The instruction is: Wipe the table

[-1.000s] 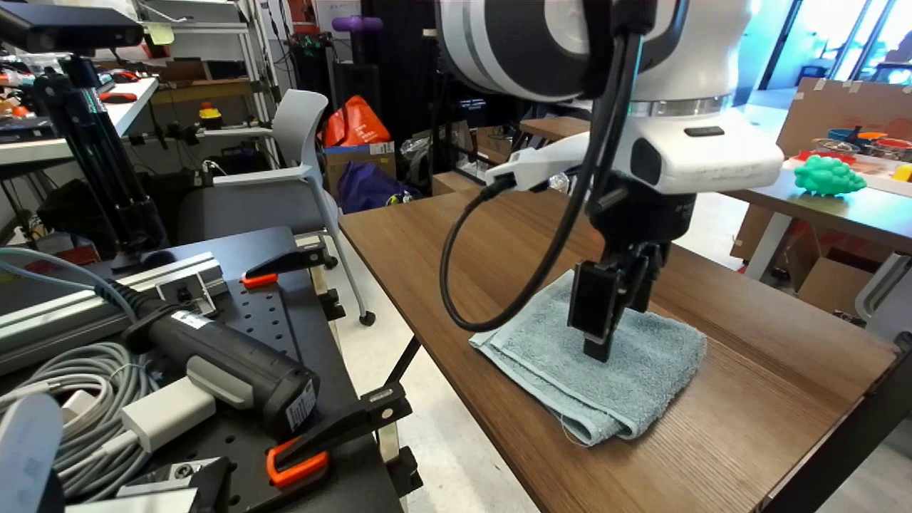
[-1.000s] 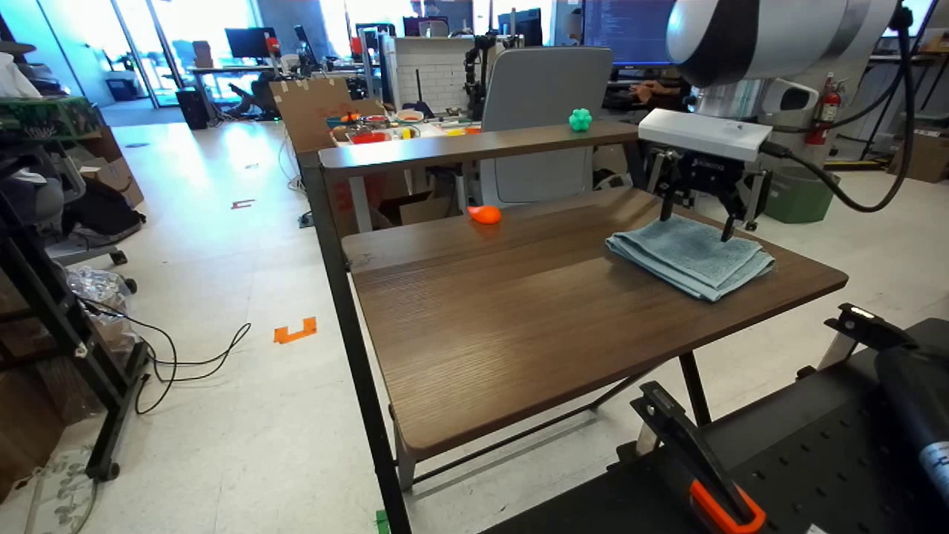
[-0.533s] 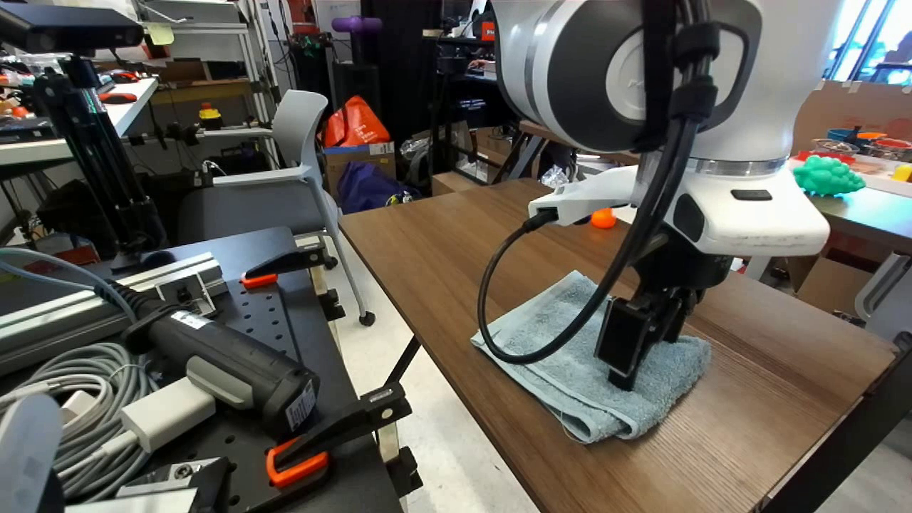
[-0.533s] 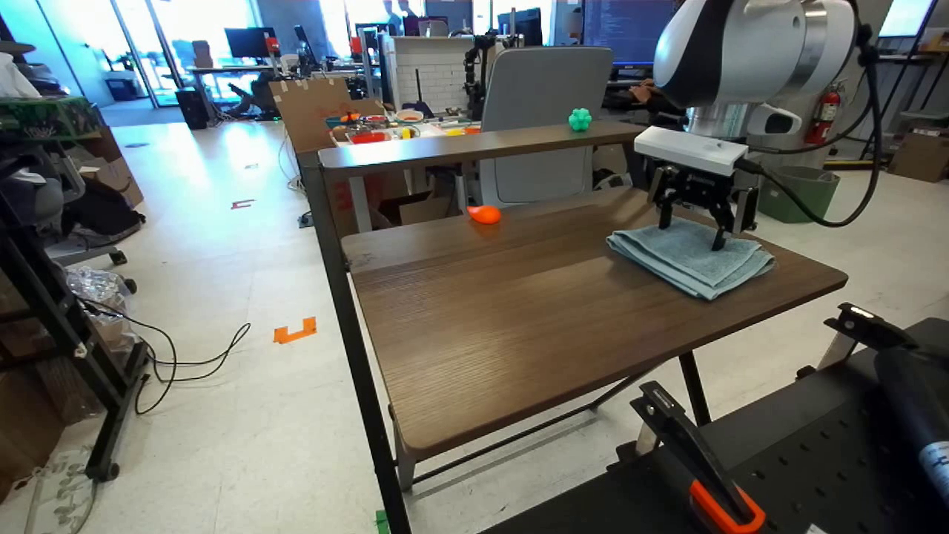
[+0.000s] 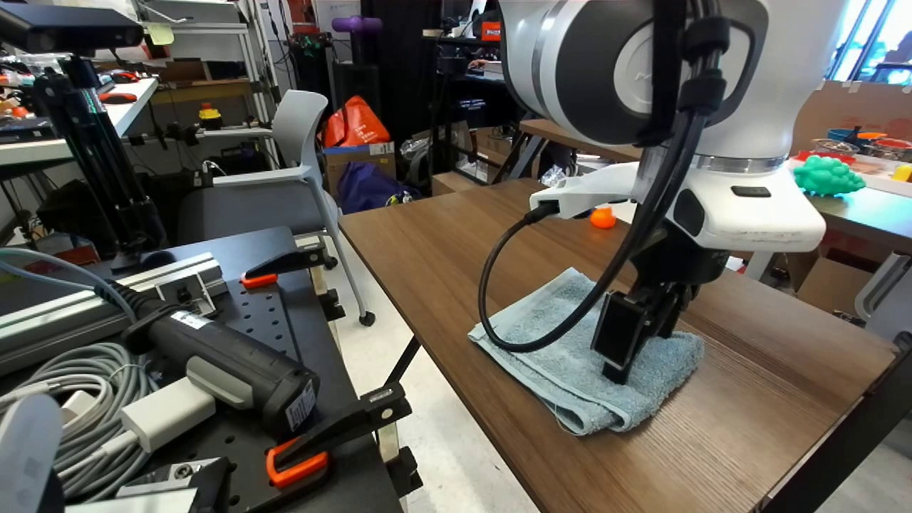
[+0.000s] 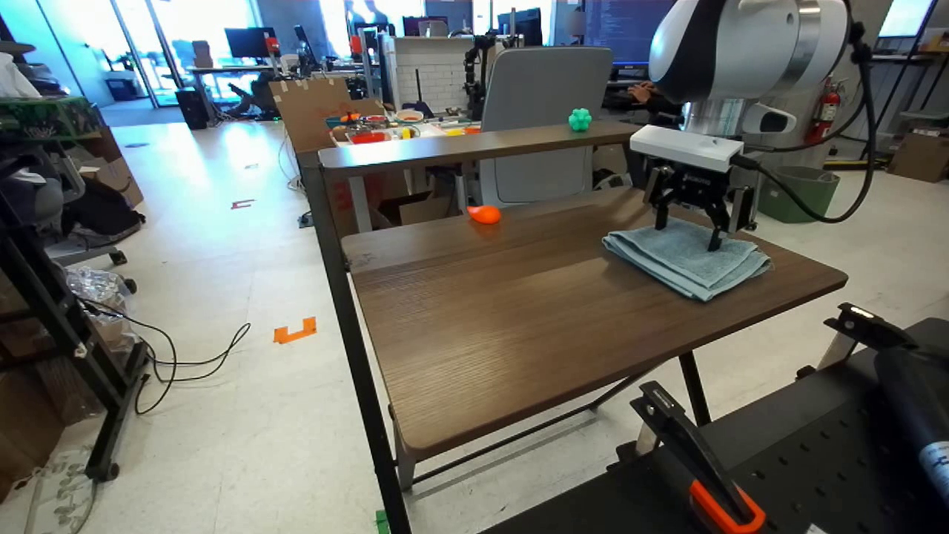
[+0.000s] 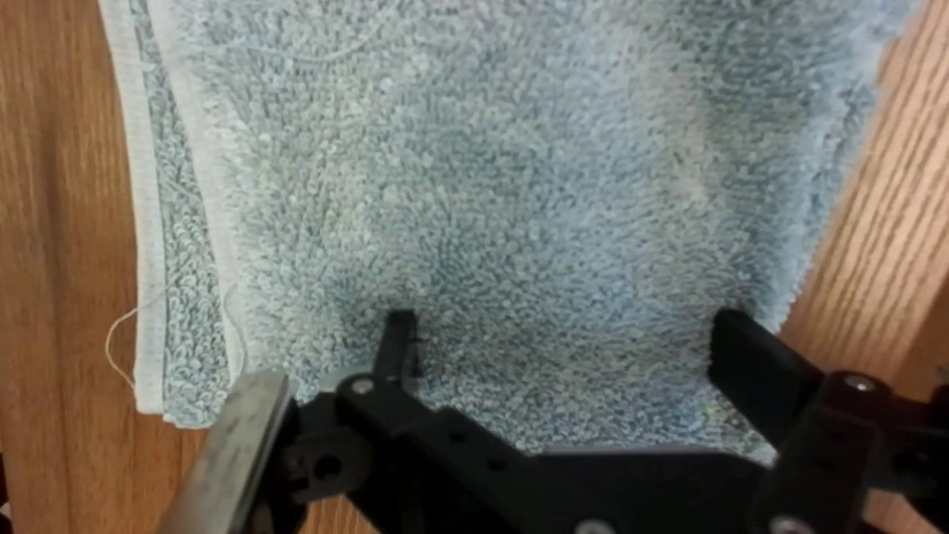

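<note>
The dark brown wood-grain table (image 5: 420, 231) spans the middle of both exterior views; its top (image 6: 489, 326) also shows in the wrist view (image 7: 67, 222). A folded blue-grey towel (image 5: 552, 377) lies flat near one end of the table, and also shows in an exterior view (image 6: 689, 268). It fills most of the wrist view (image 7: 474, 185). My gripper (image 5: 641, 356) points down at the towel with its fingers spread wide. Its fingertips (image 6: 686, 237) appear to touch the towel. In the wrist view the gripper (image 7: 565, 320) has only flat towel between its fingers.
An orange toy (image 6: 485, 215) lies by the table's far edge. A raised shelf (image 6: 474, 145) with a green bumpy toy (image 6: 580, 119) runs along that side, on a black post (image 6: 326, 245). A black bench with clamps (image 5: 338, 431) stands nearby. A cable (image 5: 491, 278) loops from the wrist.
My gripper has come down onto the towel. In the last half second the towel and gripper have shifted slightly together, leftward in both exterior views. The fingers stay apart.
</note>
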Controlling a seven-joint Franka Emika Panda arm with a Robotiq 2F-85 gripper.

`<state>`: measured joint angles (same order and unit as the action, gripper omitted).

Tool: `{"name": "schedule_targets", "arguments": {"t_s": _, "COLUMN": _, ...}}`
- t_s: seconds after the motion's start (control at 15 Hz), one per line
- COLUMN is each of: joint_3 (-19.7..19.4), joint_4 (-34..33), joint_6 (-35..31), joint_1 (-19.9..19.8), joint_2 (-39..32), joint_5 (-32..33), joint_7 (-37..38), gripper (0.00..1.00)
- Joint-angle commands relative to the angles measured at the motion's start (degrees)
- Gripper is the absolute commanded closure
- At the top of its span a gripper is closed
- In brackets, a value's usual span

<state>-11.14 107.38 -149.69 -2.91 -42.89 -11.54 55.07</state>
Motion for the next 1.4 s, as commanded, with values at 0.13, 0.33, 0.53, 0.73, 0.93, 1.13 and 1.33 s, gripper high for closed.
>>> {"name": "schedule_targets", "arguments": {"t_s": 0.13, "joint_3": -1.09, "joint_4": 1.01, "joint_6": 0.47, "joint_1": 2.27, "joint_2": -0.96, "joint_5": 1.14, "joint_7": -0.39, "gripper": 0.00}}
{"name": "schedule_targets", "arguments": {"t_s": 0.33, "joint_3": -2.32, "joint_4": -1.91, "joint_6": -1.51, "joint_1": 4.33, "joint_2": -5.44, "joint_5": 1.28, "joint_7": 3.75, "gripper": 0.00}}
{"name": "schedule_targets", "arguments": {"t_s": 0.53, "joint_3": -3.15, "joint_4": -6.62, "joint_6": -1.05, "joint_1": 4.86, "joint_2": -10.37, "joint_5": 0.62, "joint_7": 8.48, "gripper": 0.00}}
{"name": "schedule_targets", "arguments": {"t_s": 0.73, "joint_3": -3.29, "joint_4": -13.09, "joint_6": -0.37, "joint_1": 2.76, "joint_2": -13.51, "joint_5": -1.15, "joint_7": 13.91, "gripper": 0.00}}
{"name": "schedule_targets", "arguments": {"t_s": 0.93, "joint_3": -4.01, "joint_4": -21.71, "joint_6": 2.18, "joint_1": -0.35, "joint_2": -17.26, "joint_5": -2.57, "joint_7": 20.53, "gripper": 0.00}}
{"name": "schedule_targets", "arguments": {"t_s": 1.13, "joint_3": -4.58, "joint_4": -29.78, "joint_6": 5.45, "joint_1": -3.35, "joint_2": -21.29, "joint_5": -3.01, "joint_7": 27.56, "gripper": 0.00}}
{"name": "schedule_targets", "arguments": {"t_s": 1.33, "joint_3": -3.33, "joint_4": -33.70, "joint_6": 8.61, "joint_1": -4.52, "joint_2": -23.07, "joint_5": -1.29, "joint_7": 30.15, "gripper": 0.00}}
